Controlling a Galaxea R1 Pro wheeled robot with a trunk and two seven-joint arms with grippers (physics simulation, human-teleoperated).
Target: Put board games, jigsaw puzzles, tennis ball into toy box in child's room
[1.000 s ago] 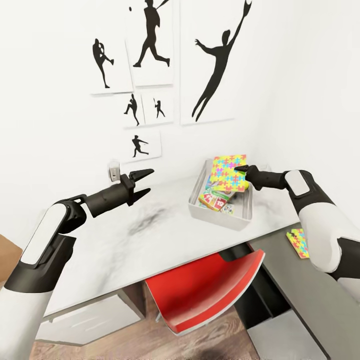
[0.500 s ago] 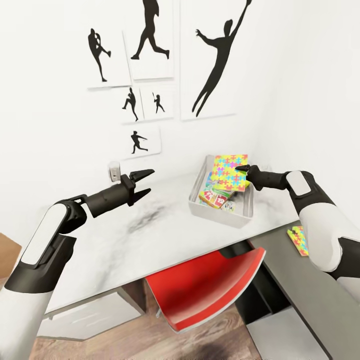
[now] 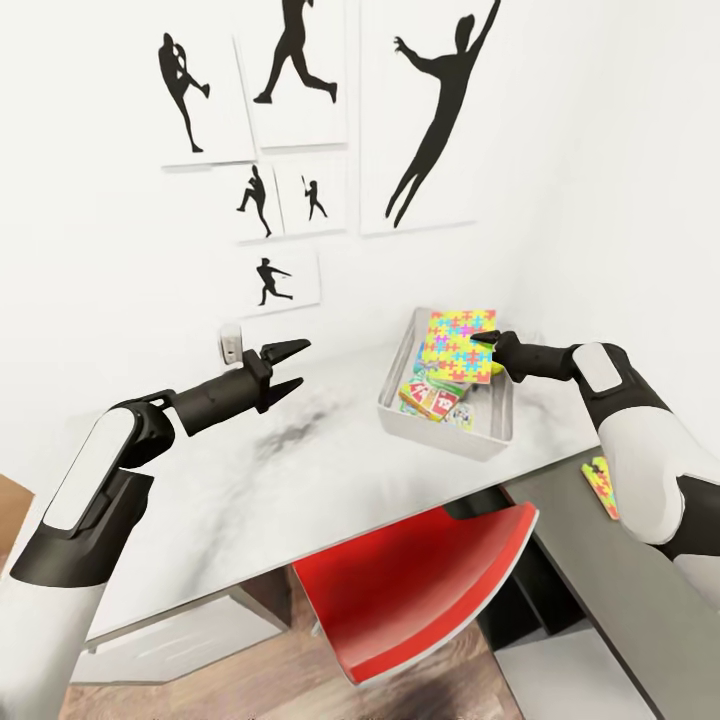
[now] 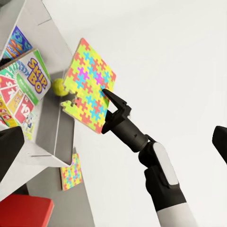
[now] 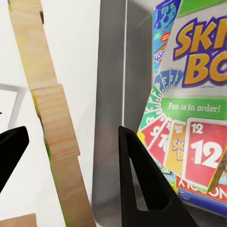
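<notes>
Jigsaw puzzle box (image 3: 459, 346) held tilted on edge over the toy box (image 3: 493, 440), right hand (image 3: 487, 342) clamped on its right edge. Inside the toy box: SKIP-BO box (image 4: 23, 90), tennis ball (image 4: 60, 87), and a blue box (image 4: 17, 41).

Risk: released at this tilt, the puzzle may lean on the toy box rim and tip out onto the bench (image 3: 250, 480).

Second jigsaw puzzle (image 3: 600, 484) lies on the lower grey desk (image 3: 640, 600), beside the toy box. Left hand (image 3: 285, 366) is spread apart, empty, well clear of the toy box.
</notes>
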